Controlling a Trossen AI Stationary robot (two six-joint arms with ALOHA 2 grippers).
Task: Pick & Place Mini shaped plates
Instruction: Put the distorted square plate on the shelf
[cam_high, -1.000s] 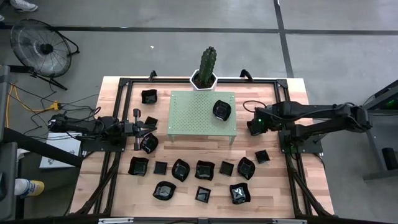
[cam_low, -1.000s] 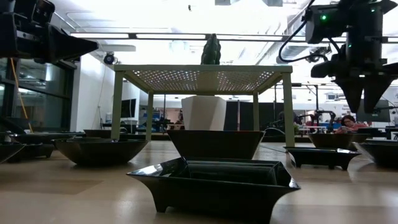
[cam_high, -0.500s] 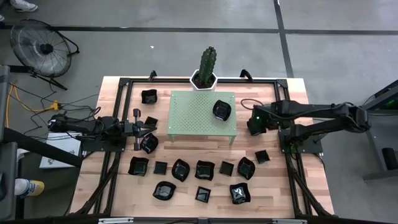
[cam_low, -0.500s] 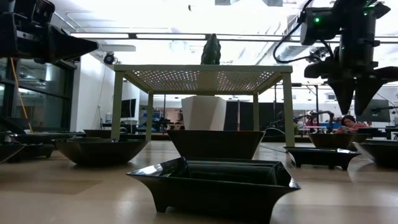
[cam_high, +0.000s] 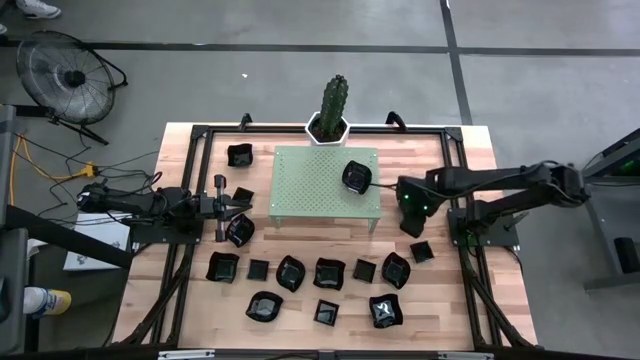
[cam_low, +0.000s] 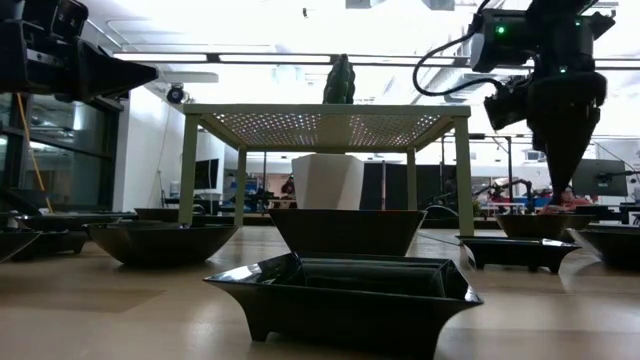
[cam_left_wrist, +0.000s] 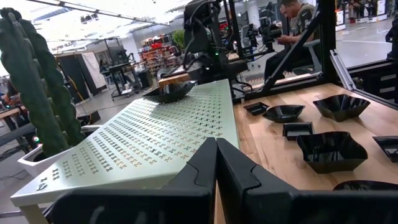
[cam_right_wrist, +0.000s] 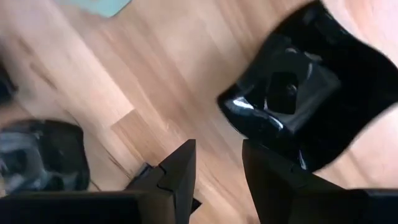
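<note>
A wooden table (cam_high: 190, 300) on grey floor carries black mini plates (cam_high: 330, 273), 1 plate (cam_high: 356, 176) atop the green perforated stand (cam_high: 310, 185). Right gripper (cam_high: 411, 212) hovers beside it, jaws apart, empty; left gripper (cam_high: 232, 203) shut.

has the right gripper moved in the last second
Yes. In the high view the right gripper has shifted toward the pale green perforated stand, and now sits beside its right edge; it has nothing in its open fingers.
</note>
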